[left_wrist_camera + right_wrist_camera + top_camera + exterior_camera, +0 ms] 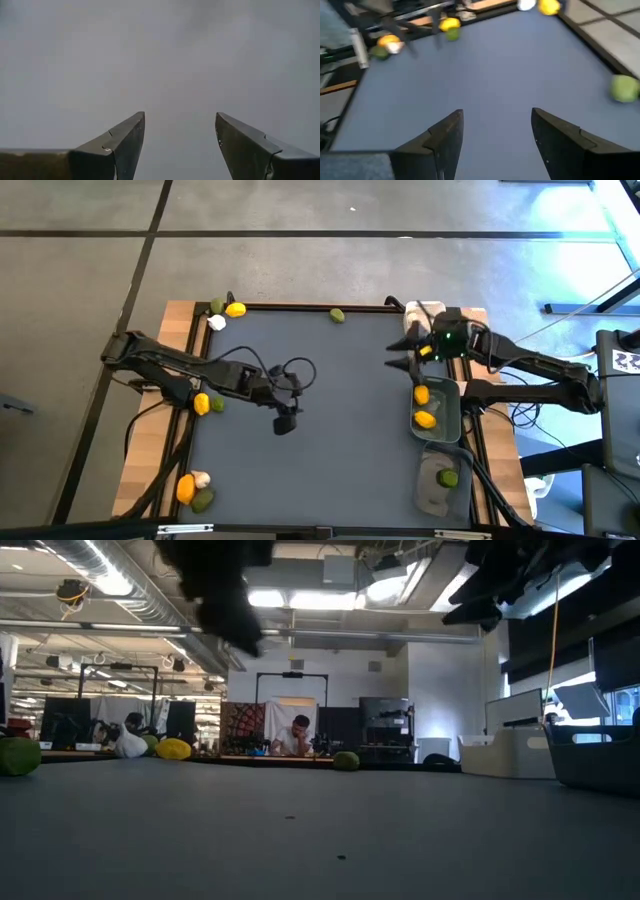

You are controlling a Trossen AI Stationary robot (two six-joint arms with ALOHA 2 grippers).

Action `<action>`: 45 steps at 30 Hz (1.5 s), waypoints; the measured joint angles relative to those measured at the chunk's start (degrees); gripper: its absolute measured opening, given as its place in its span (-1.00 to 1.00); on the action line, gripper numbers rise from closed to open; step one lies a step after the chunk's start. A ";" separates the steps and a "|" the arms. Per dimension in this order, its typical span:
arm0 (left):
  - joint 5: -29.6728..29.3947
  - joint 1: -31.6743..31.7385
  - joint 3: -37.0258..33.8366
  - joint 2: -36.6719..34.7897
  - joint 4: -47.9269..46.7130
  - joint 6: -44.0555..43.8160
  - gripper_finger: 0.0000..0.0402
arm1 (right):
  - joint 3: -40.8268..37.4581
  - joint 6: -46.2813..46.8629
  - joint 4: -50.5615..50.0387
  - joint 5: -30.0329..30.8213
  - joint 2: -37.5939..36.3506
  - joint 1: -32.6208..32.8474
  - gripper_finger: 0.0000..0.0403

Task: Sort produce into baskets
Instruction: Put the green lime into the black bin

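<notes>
Over the smooth grey mat [340, 400], the left gripper [285, 423] hangs mid-frame, its wedge fingers [125, 142] spread and empty. The right gripper [400, 348], also spread, sits upper right beside the dark basket [452, 408] holding two lemons [422, 406]. A lime [448, 477] lies in the translucent basket [432, 498] at lower right.

The high view looks straight down on the whole table [330, 400] and both arms. The low view sits at table-top height, facing level across into the room. Each wrist view looks down past its own fingers, the left close to bare mat. High and right wrist views share the far-edge lime [338, 315] [625, 88].
</notes>
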 joint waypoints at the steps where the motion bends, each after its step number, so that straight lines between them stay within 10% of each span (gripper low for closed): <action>1: 0.00 -0.11 0.00 -0.74 -2.41 -0.92 0.18 | -1.03 0.84 1.80 0.01 0.00 1.57 0.15; 24: 4.12 0.83 -3.83 -1.70 -44.28 -32.52 0.18 | -14.46 12.05 32.50 22.00 7.02 39.80 0.15; 45: 10.84 4.59 -18.87 -1.59 -39.49 -39.24 0.18 | -14.46 12.91 33.88 24.58 9.44 41.65 0.15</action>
